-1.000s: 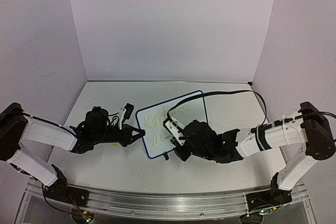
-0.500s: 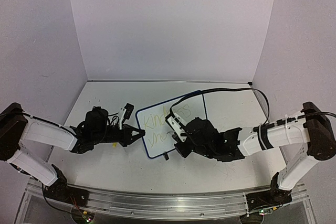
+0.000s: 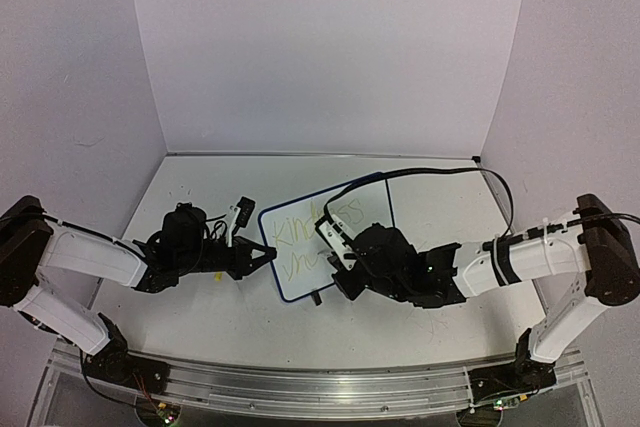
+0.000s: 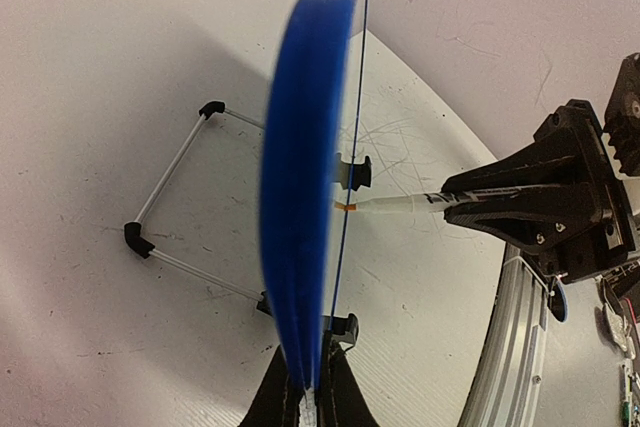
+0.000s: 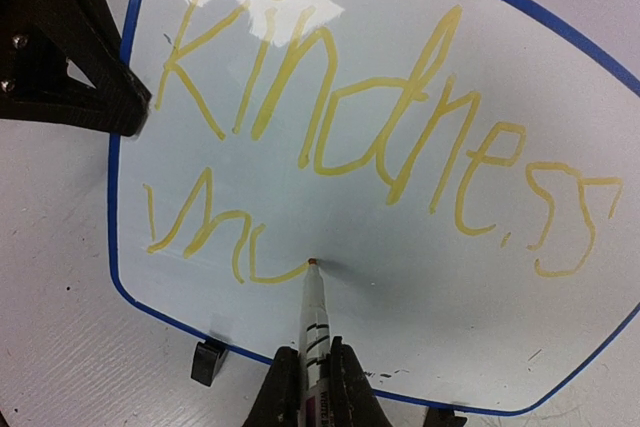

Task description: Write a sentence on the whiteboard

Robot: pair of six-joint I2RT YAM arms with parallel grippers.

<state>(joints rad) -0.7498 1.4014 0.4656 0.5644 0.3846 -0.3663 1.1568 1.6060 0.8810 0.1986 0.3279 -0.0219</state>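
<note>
The whiteboard point(image 3: 330, 232) stands mid-table on black wire feet; it fills the right wrist view point(image 5: 400, 247) and shows edge-on in the left wrist view point(image 4: 300, 177). The sentence point(image 5: 380, 137) reads "kindness" in yellow letters, with "mu" point(image 5: 215, 242) begun below it. My right gripper point(image 5: 312, 387) is shut on a white marker point(image 5: 316, 322) whose tip touches the board at the end of the "u". It also shows from above point(image 3: 340, 262). My left gripper point(image 4: 310, 397) is shut on the board's blue edge, at its left side point(image 3: 262, 255).
The board's wire stand point(image 4: 165, 202) rests on the scuffed white tabletop point(image 3: 200, 297) behind the board. The right arm's black wrist point(image 4: 560, 197) is close in front of the board. A metal rail point(image 3: 300, 392) runs along the near table edge.
My right gripper has moved a little up and right along the board's lower line with the marker in the first half second, then stayed almost still. The left arm has not moved.
</note>
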